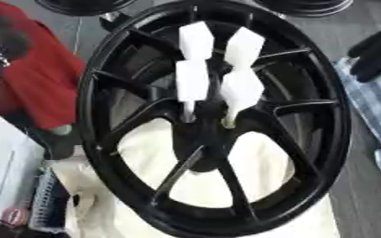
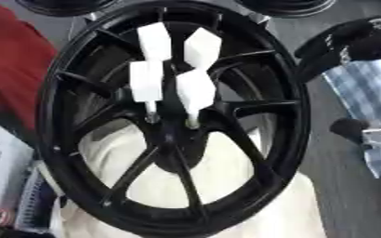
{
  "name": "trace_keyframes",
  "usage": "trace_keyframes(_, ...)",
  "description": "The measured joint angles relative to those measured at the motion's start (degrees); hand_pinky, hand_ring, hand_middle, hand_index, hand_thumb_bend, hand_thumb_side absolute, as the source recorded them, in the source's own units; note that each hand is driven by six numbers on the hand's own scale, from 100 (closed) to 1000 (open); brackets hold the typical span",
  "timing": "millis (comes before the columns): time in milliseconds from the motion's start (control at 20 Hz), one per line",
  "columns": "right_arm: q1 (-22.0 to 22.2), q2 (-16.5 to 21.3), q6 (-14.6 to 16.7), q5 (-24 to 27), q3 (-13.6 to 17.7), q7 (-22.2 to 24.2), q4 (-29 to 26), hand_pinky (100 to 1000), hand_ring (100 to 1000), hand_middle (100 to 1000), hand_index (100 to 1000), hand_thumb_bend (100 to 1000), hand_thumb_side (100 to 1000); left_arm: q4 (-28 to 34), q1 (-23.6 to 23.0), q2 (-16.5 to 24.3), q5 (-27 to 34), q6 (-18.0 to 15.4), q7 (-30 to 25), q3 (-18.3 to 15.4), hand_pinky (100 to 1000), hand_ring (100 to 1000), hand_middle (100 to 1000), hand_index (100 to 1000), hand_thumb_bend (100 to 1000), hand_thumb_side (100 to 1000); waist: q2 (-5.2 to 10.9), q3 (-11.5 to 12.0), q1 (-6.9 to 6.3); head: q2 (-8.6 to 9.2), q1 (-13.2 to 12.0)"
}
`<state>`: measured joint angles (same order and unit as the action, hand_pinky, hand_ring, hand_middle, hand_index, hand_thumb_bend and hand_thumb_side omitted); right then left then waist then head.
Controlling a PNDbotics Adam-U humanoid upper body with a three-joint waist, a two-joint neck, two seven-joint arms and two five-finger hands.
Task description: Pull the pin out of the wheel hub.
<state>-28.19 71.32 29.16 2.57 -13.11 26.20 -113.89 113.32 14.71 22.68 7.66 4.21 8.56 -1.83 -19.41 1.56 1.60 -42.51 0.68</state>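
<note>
The right hand point(image 2: 352, 39) came in from the upper right as a dark, blurred shape beside the rim of the wheel hub point(image 1: 214, 121); whether its fingers were straight or curled could not be told. It was apart from the pins and touched none of them. A second dark knob with a silver part showed lower on the right, near the checked cloth point(image 2: 364, 83), too blurred to name. The left hand did not show clearly in either view.

The wheel hub was black, with thin spokes running out from a dark centre, and it filled most of the picture, lying on a cream cloth point(image 1: 202, 181) on the desk. Four white pins point(image 1: 195, 39) stood out of the centre in a cluster, two upper and two lower, their blocky white heads close together and their thin shanks seated in the hub.

On the left lay a red cloth point(image 1: 43, 88), close against the rim. Open room showed on the right, where grey surface point(image 2: 340, 186) ran between the rim and the checked cloth.
</note>
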Motion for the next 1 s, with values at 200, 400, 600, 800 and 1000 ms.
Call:
trace_keyframes(200, -2.56, -0.57, -1.92, 1.22, -1.4, 2.04, -0.01, 872, 888, 769, 852, 274, 492, 0.0, -0.01, -0.01, 0.01, 0.14, 0.23, -0.16, 827, 720, 629, 792, 100, 675, 0.09, 0.24, -0.04, -0.78, 0.25)
trace_keyframes(400, -5.54, -1.83, -4.26, 1.97, -2.38, 3.55, -0.01, 867, 872, 769, 847, 257, 486, 0.01, -0.01, -0.01, 0.07, 0.18, 0.35, -0.17, 826, 721, 630, 791, 100, 674, 0.69, 0.43, -0.01, -0.77, 0.41)
trace_keyframes(600, -9.35, -3.75, -7.63, 3.16, -3.7, 4.82, -0.02, 871, 878, 772, 844, 235, 468, 0.01, 0.07, -0.02, 0.12, 0.23, 0.41, -0.17, 826, 721, 630, 790, 100, 673, 0.84, 0.61, 0.29, -0.69, 0.51)
trace_keyframes(800, -12.05, -5.65, -10.87, 4.15, -4.6, 5.54, -0.02, 869, 869, 769, 844, 235, 482, 0.01, 0.5, -0.02, 0.12, 0.27, 0.37, -0.15, 825, 721, 630, 790, 100, 674, 0.85, 1.14, 0.65, -0.64, 1.0)
trace_keyframes(1000, -14.01, -7.14, -14.2, 4.82, -5.64, 6.47, -0.03, 858, 832, 775, 858, 226, 518, 0.0, 0.5, -0.03, 0.12, 0.3, 0.44, -0.16, 824, 722, 631, 790, 100, 676, 0.92, 1.38, 1.03, -0.64, 1.06)
